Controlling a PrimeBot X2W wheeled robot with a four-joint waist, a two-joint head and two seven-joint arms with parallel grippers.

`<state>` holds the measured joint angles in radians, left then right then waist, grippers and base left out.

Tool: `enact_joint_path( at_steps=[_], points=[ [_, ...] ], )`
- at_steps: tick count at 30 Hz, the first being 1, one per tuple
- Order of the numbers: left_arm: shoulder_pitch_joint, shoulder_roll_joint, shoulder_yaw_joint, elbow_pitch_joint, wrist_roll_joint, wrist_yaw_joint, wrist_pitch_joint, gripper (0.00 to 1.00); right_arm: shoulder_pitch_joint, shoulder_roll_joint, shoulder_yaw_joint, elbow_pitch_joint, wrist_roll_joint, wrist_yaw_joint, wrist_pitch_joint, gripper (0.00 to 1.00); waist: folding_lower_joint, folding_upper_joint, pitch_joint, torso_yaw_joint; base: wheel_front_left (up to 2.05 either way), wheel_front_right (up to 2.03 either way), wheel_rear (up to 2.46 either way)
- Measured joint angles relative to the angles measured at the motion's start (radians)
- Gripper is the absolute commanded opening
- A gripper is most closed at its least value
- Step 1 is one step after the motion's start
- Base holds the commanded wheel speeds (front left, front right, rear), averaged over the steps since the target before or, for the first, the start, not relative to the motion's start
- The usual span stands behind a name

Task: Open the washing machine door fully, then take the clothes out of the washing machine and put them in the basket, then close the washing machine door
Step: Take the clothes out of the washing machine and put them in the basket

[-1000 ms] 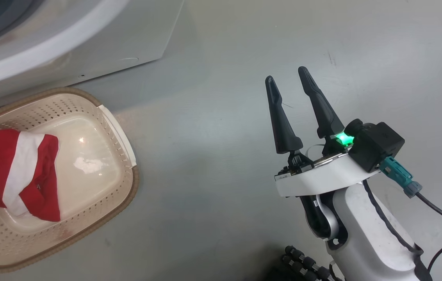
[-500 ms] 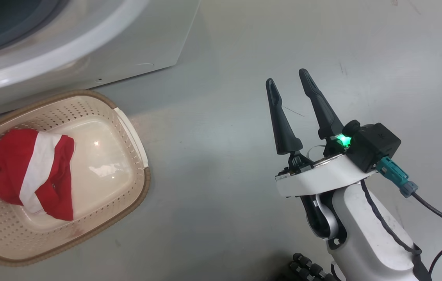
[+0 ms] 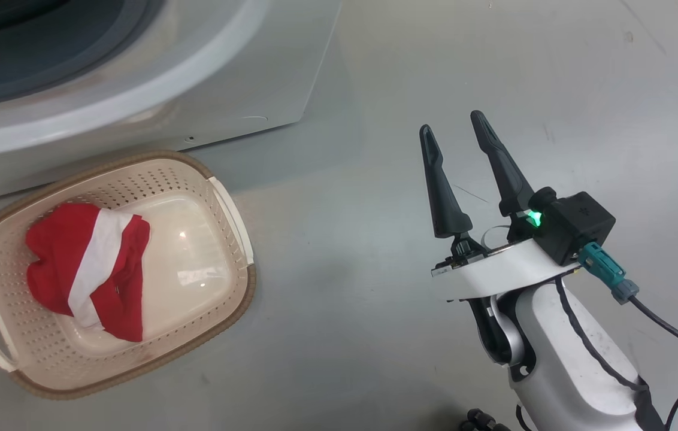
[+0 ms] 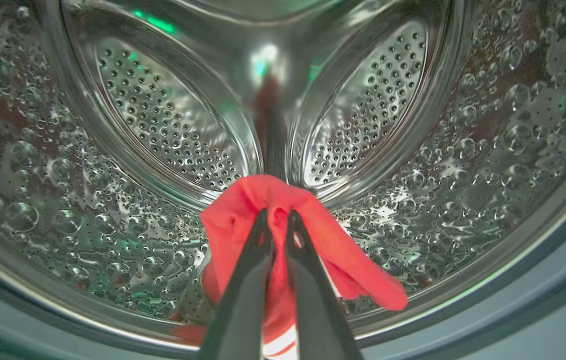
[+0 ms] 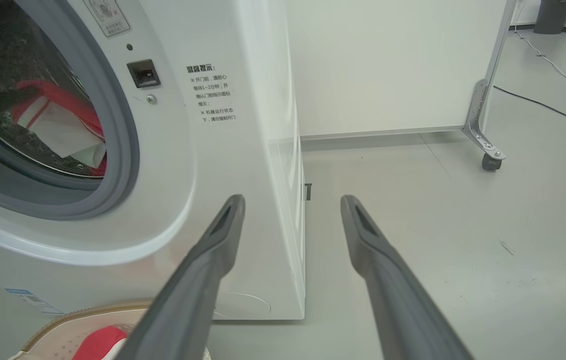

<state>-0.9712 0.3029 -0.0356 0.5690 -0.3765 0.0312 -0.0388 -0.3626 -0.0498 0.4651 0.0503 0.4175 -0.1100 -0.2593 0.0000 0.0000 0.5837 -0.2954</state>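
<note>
Inside the steel drum of the washing machine (image 4: 163, 120), my left gripper (image 4: 277, 220) is shut on a red garment (image 4: 333, 250) that hangs from its fingertips. A white stripe shows at the garment's bottom. The cream basket (image 3: 228, 209) sits on the floor before the washing machine (image 3: 225, 102) and holds another red garment with a white stripe (image 3: 87, 263). My right gripper (image 3: 453, 123) hovers open and empty over the floor, right of the basket. In the right wrist view the right gripper (image 5: 290, 202) points past the washing machine (image 5: 243, 125), and red and white clothes (image 5: 63, 125) show in the drum. The door is out of view.
Grey floor (image 3: 375, 299) spreads between the basket and my right arm. A white panel on a castor foot (image 5: 485, 145) stands behind the machine, with a cable (image 5: 543, 105) lying on the floor beyond it.
The head camera has swung, so the basket and machine sit further right and lower in the picture. The right gripper stays open in the same pose.
</note>
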Motion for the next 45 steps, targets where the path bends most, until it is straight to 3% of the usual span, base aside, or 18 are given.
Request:
enact_joint_path(
  at_steps=[9, 14, 45],
  points=[
    [0.127, -0.070, 0.013, -0.057, -0.029, 0.001, -0.131, 0.00, 0.019, 0.000, -0.028, 0.018, -0.025, 0.000, 0.000, 1.00, 0.0000, 0.0000, -0.053, 0.041, 0.00, 0.00, 0.00],
    [0.197, -0.077, -0.007, -0.092, -0.013, 0.001, -0.181, 0.00, 0.038, -0.001, -0.041, 0.036, -0.044, 0.003, 0.000, 1.00, 0.0000, 0.0000, -0.086, 0.065, 0.00, 0.00, 0.00],
    [0.540, -0.130, -0.079, -0.473, 0.062, 0.035, -0.209, 0.00, 0.216, 0.000, -0.177, 0.098, -0.103, 0.038, 0.000, 1.00, 0.0000, 0.0000, -0.367, 0.188, 0.00, 0.00, 0.00]
  ],
)
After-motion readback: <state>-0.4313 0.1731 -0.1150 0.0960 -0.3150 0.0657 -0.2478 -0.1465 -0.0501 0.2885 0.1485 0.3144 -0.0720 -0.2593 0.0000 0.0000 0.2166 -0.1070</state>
